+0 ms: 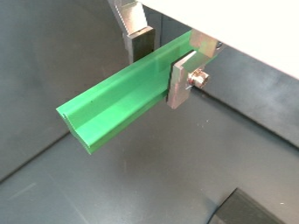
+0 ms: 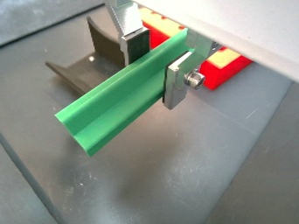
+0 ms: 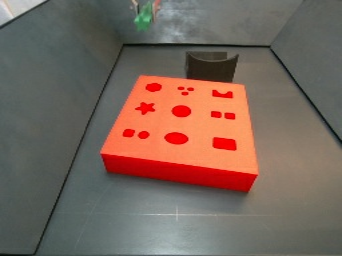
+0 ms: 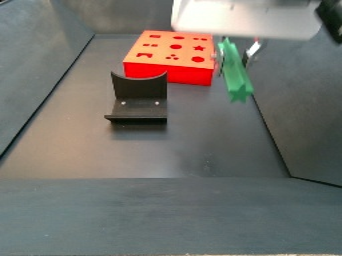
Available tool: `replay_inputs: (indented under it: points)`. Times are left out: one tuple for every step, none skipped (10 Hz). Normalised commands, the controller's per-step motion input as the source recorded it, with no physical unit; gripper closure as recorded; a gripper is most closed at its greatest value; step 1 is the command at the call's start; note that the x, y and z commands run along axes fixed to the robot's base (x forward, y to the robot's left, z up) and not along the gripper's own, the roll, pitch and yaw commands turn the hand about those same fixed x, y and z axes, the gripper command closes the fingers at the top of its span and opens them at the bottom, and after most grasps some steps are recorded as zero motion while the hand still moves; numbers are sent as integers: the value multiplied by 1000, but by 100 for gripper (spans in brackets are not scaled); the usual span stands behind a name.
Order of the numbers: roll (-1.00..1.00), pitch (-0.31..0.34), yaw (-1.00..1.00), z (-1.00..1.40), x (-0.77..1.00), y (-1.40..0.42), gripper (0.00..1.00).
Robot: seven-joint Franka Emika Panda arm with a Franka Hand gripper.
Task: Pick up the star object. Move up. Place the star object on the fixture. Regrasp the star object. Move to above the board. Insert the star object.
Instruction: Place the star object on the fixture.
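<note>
Holding the star object (image 2: 117,103) between two flat silver fingers (image 2: 180,77), jaws narrowed onto the peg, with the long green body lying roughly level across them, clear of the floor in a side view (image 4: 237,72). Seen likewise in both wrist views: gripper (image 1: 163,61) clamped across the green piece, one plate on each flank, a bolt showing on the nearer plate. Suspended above the dark floor, right of the fixture (image 4: 136,98) and just right of the board's (image 4: 171,68) near right corner in that side view. Glimpsed only as a small green shape at the far top edge in a side view (image 3: 143,16), beyond the board (image 3: 187,160).

Counted: one green peg, one red-orange board, one dark fixture (image 3: 211,64), one gripper (image 4: 227,42). Cut into the board's top face: a star hole (image 3: 147,108), round holes, square holes, an oval and a crown shape, none filled. Standing behind the board's far edge, the fixture, its curved notch bare. Touching neither board nor fixture: the peg.
</note>
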Motion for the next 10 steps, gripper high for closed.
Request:
replay_inputs:
  points:
    - [83,65,1,746,-19,8,100]
    - [86,74,6,589,-13,9,100]
    - [88,85,10,434,-6,10,100]
    - [86,94,15,277,3,9,100]
    - [-57,229,110,346,1000,-458,100]
    - [-68,235,105,299,1000,-455,100]
    - [-67,225,80,268,1000,-387,100]
    - [-65,194,53,232,1000,-340,100]
    - [-61,155,33,190,1000,-291,100]
    - [-61,144,30,178,1000,-268,100]
